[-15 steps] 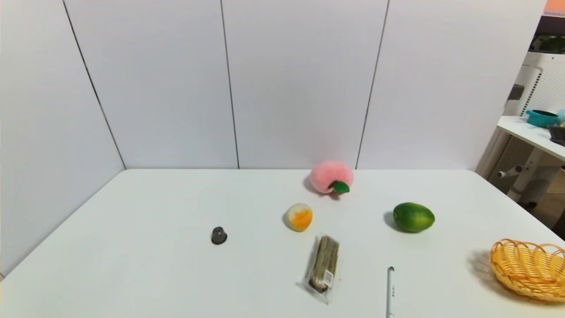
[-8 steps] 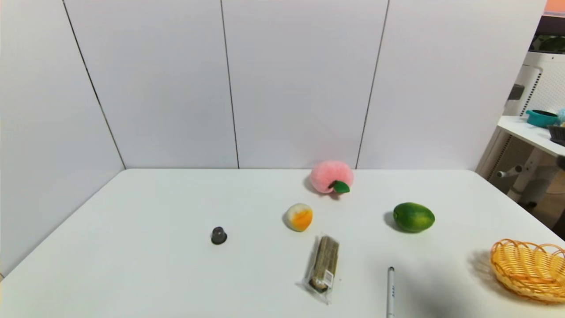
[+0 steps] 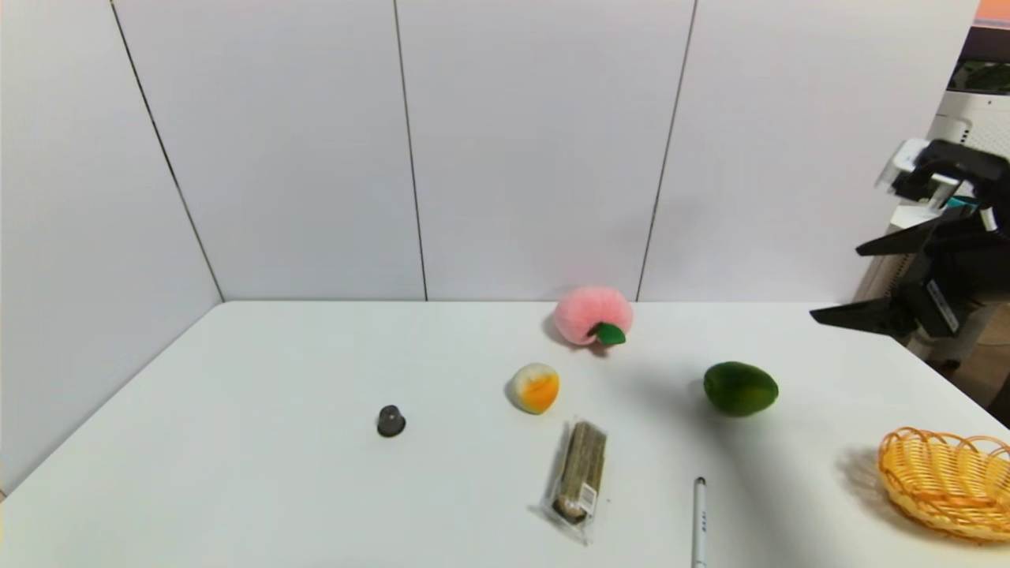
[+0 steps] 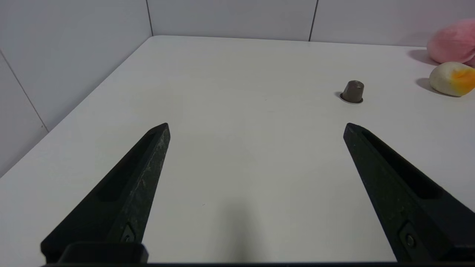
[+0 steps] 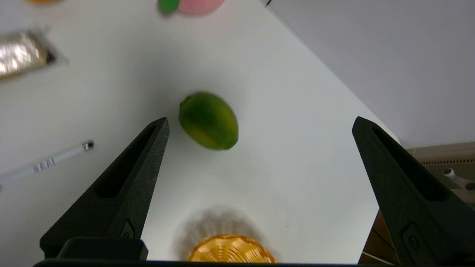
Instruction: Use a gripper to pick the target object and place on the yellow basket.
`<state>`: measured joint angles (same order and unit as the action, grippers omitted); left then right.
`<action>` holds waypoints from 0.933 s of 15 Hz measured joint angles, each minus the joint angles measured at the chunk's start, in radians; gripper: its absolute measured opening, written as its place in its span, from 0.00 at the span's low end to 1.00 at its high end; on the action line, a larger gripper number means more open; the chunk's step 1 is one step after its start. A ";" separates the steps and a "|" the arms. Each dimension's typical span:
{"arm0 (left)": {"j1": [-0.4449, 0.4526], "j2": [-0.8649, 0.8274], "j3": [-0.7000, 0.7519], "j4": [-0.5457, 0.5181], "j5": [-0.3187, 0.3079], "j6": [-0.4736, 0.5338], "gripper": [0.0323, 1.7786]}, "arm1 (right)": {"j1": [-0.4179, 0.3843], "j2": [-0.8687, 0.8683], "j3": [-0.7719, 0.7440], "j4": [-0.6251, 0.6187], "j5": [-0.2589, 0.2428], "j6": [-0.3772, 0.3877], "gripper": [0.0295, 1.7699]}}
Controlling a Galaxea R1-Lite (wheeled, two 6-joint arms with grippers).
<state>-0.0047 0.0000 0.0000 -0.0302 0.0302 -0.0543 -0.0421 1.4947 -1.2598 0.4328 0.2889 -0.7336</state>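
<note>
Fruit, green, the target object: smooth, glossy, oval, slightly pointed at the ends, lying on its side on the white table toward the right edge, about midway between front and back edges; long axis runs roughly parallel to the front edge, tilted a little. Untouched, nothing gripping it. Yellow basket: shallow, round, woven wicker with looped open-weave rim, near the front right corner, well apart from the fruit. Right gripper: black, two tapered fingers spread wide and holding nothing, raised in the air above the right edge, behind the basket and to the right of the fruit; in the right wrist view the fruit shows between the fingers, nearer one of them, with the basket rim close to the camera. Left gripper: black, fingers likewise parted and empty, hovering low over the left part of the table. Peach toy: fuzzy pink, green leaf, near the back edge. Ball: small, white and orange, near the centre. Capsule: small, dark, tapered, left of the ball. Snack packet: clear wrapper, brownish bar inside, toward the front edge. Pen: white, slim, at the front edge, lying front to back.
</note>
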 joint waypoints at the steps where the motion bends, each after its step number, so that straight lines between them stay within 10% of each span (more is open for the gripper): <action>1: 0.000 0.000 0.000 0.000 0.000 0.000 0.95 | -0.002 0.031 -0.006 0.039 0.004 -0.081 0.96; 5: 0.000 0.000 0.000 0.000 0.000 0.000 0.95 | -0.001 0.135 0.016 0.100 0.003 -0.302 0.96; 14: 0.000 0.000 0.000 0.000 0.000 0.000 0.95 | -0.009 0.337 -0.076 0.147 0.040 -0.501 0.96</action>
<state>-0.0047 0.0000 0.0000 -0.0302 0.0302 -0.0547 -0.0515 1.8315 -1.3355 0.5796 0.3294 -1.2343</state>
